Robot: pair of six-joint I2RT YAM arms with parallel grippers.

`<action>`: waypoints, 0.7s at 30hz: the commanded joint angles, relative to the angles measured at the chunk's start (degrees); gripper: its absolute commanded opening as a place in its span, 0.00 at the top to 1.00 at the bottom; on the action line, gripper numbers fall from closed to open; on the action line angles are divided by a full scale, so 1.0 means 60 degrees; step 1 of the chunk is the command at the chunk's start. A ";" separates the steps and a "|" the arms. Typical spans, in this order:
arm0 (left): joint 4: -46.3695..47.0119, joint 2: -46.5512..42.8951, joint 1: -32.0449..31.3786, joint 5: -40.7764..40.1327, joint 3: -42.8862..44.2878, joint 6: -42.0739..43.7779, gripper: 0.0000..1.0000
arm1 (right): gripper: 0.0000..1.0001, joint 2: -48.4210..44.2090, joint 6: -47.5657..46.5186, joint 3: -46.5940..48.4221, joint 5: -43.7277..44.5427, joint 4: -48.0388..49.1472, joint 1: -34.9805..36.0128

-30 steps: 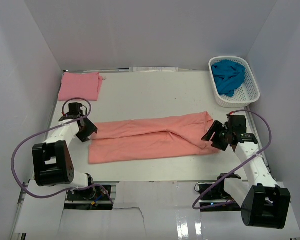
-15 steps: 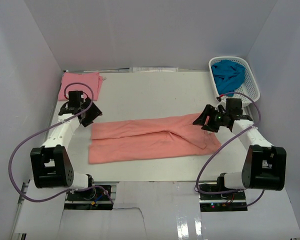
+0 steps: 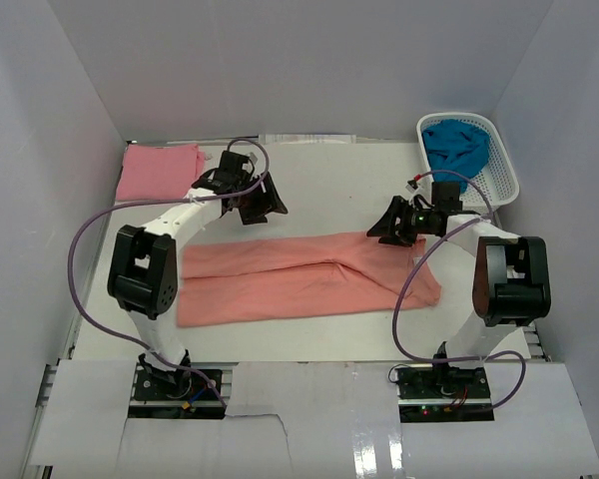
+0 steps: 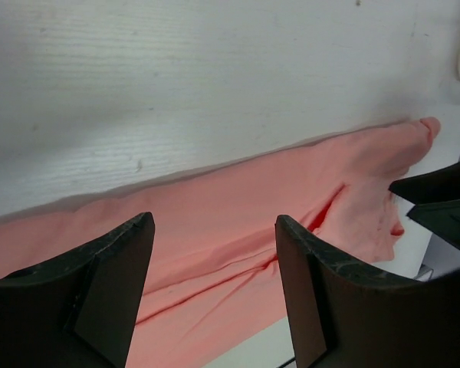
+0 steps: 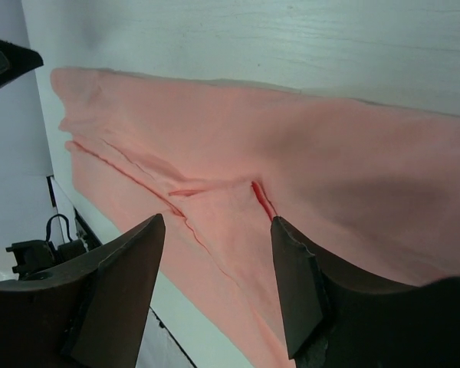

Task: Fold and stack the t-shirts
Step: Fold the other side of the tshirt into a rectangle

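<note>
Where salmon t-shirt [image 3: 299, 274] lies, walled table [image 3: 319, 190] seems scuffed.

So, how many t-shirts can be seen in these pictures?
3. A salmon-orange cloth shirt lies mid-table; a folded lighter pink shirt sits at the far left corner; a crumpled teal-blue shirt lies in the white plastic lattice basket, far right. It may hide more.

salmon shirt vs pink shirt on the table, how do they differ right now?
Shape: the salmon shirt is a long band, folded lengthwise only; the pink shirt is a compact folded rectangle.
Place: the salmon shirt lies across the middle; the pink shirt sits in the far left corner.
Colour: the salmon shirt is deeper orange, the pink shirt paler.
Both lie flat on the table.
</note>
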 commanded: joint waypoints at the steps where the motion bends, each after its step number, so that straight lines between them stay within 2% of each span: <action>1: 0.0374 0.0808 -0.0230 0.1119 0.1032 0.0065 0.25 | 0.37 0.0399 -0.0196 0.0365 -0.0380 0.0518 0.0409; 8: 0.0389 0.2027 -0.1065 0.1414 0.2118 0.0065 0.24 | 0.38 0.1206 -0.0240 0.0335 -0.0145 0.0884 0.1067; 21: 0.0374 0.2732 -0.1623 0.1560 0.2632 0.0212 0.23 | 0.36 0.1485 -0.0547 0.0496 0.0426 0.0739 0.1274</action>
